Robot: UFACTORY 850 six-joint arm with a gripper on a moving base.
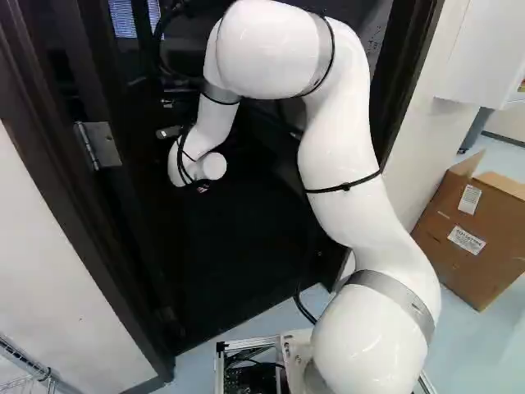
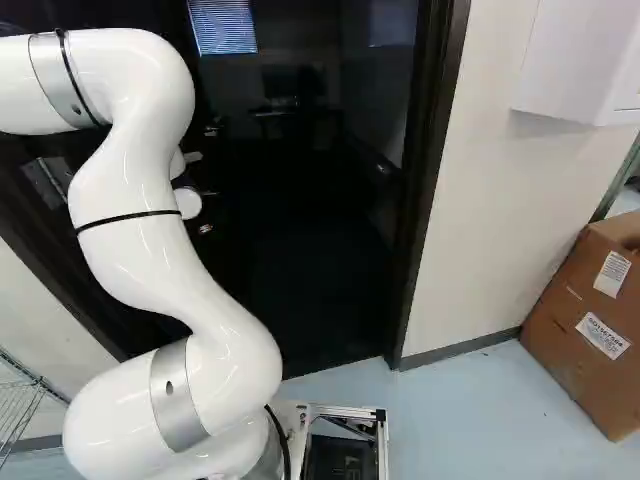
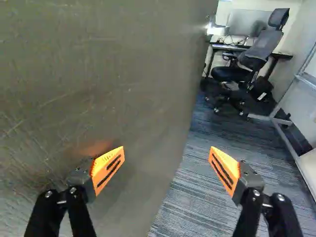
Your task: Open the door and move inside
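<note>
The gripper (image 3: pixel 165 173) stands open in the wrist view, with nothing between its orange pads. One finger is close against or beside the broad, scuffed door face (image 3: pixel 108 74); whether it touches is unclear. The other finger is over the room's carpet. In the left base view the door's hinge (image 1: pixel 98 144) shows beside the arm's wrist (image 1: pixel 197 164), and the door stands swung inward. A small metal piece (image 1: pixel 169 132) near the wrist may be the handle. Dark surroundings hide the fingers in both base views. The doorway (image 2: pixel 310 220) lies beyond the arm.
The dark door frame (image 2: pixel 432 180) borders the doorway, with a white wall (image 2: pixel 480 200) beside it. A cardboard box (image 2: pixel 590 320) stands on the floor to the right. Inside are a chair (image 3: pixel 252 54), a desk (image 3: pixel 232 48) and a metal-framed stand (image 3: pixel 289 133). A wire rack (image 2: pixel 18 400) is at left.
</note>
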